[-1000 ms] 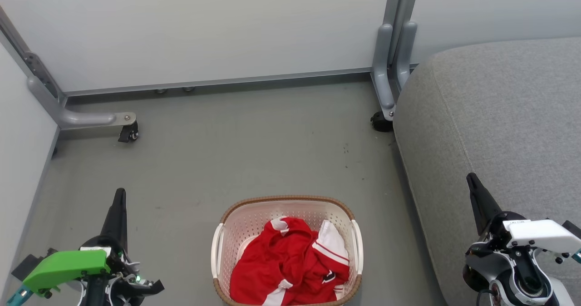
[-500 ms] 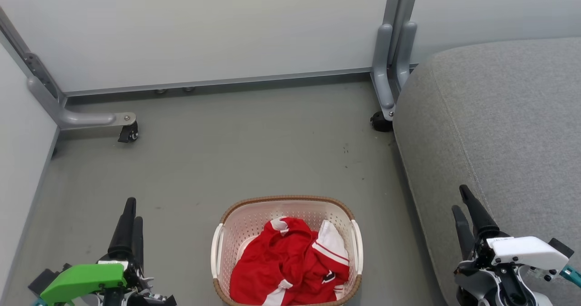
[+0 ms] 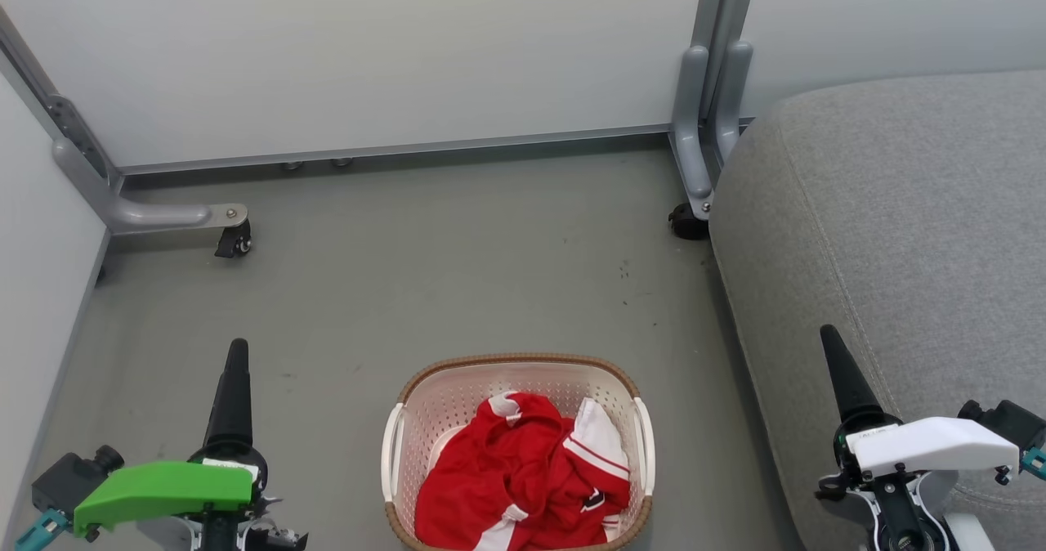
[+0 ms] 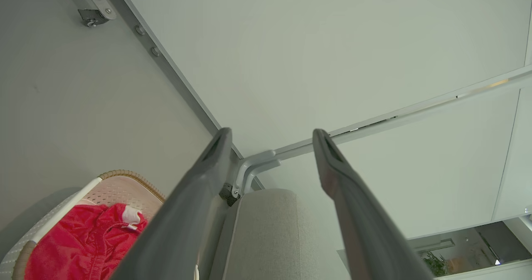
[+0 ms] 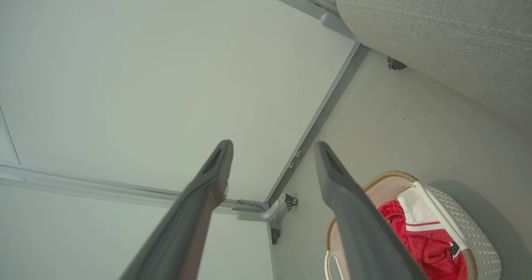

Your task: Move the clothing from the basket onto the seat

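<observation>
**Head view.** The clothing (image 3: 523,477), a crumpled red heap with white panels and thin white stripes, lay inside the basket (image 3: 515,359) at the bottom centre of the frame, apart from both grippers. The basket stood on the grey floor (image 3: 449,273), near the seat (image 3: 899,208), which occupied the right side of the frame. The left gripper (image 3: 234,353) rose at the lower left above a green cover. The right gripper (image 3: 831,340) rose at the lower right above a white cover, in front of the seat's rounded edge. Each appeared here as a single dark spike, seen edge-on. A castor (image 3: 235,244) on a grey metal foot sat at the middle left, well apart from the basket, below the pale partition panel (image 3: 368,52) that crossed the top of the frame. **Left and right wrist views.** The jaws of each gripper stood well apart, gripping nothing. The basket and its red contents lay at a lower corner of either frame.
</observation>
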Available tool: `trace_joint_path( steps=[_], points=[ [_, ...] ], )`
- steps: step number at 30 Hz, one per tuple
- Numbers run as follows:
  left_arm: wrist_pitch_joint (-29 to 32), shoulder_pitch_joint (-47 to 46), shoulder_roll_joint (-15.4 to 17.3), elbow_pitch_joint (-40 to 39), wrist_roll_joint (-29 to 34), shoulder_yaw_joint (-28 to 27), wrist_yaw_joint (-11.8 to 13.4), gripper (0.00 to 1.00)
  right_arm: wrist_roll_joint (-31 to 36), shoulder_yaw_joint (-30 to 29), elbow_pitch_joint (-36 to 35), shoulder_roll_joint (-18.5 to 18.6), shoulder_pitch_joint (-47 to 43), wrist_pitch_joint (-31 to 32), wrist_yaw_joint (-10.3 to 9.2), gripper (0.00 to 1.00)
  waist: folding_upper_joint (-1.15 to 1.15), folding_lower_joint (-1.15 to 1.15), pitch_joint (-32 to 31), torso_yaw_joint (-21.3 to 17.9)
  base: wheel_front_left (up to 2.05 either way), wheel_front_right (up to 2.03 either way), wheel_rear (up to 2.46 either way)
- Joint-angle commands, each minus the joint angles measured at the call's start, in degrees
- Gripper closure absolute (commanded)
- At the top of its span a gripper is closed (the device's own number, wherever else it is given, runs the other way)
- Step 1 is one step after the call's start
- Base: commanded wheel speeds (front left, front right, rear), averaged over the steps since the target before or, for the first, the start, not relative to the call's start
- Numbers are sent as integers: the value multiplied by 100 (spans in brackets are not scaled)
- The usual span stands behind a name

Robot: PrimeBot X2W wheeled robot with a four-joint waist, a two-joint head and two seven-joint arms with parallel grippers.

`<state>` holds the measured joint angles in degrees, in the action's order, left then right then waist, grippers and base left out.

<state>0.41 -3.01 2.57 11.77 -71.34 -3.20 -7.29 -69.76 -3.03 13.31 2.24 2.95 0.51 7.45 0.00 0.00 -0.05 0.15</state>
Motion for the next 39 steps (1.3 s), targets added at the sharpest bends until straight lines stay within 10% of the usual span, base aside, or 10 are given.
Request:
trace_joint_path(
  steps=[1, 39],
  points=[
    [-66, -32, 23, -168, 339, 12, -9, 0, 317, 35, -167, 28, 15, -73, 1, 0, 0, 0, -3, 3, 0, 0, 0],
    [-792, 266, 145, -718, 3826, 678, -10, 0, 3766, 649, -590, 52, -270, -805, 3, 0, 0, 0, -55, 71, 0, 0, 0]
  ],
)
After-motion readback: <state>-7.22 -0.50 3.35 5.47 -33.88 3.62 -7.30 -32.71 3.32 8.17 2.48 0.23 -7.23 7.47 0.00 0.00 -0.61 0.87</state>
